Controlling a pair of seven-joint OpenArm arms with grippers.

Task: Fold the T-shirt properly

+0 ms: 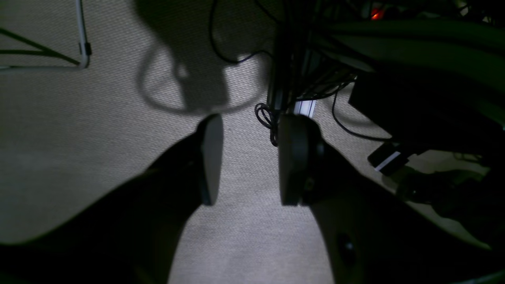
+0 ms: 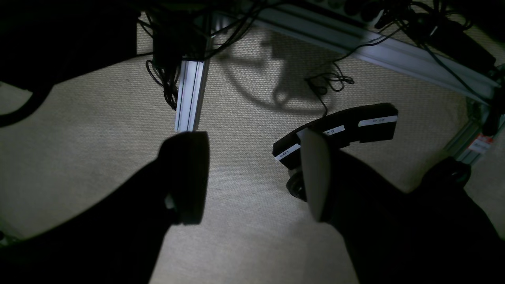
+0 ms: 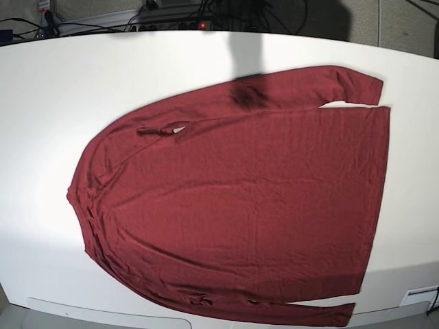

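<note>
no text can be read for certain. in the right wrist view a black curved bar [image 2: 339, 132] on the carpet bears three white labels [image 2: 377, 120] with small dark marks, perhaps letters, too small to make out. the t-shirt [image 3: 240, 199] is plain, without print.

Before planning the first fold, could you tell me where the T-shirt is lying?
In the base view the T-shirt lies spread flat on the white table, neckline towards the left, hem towards the right.
</note>
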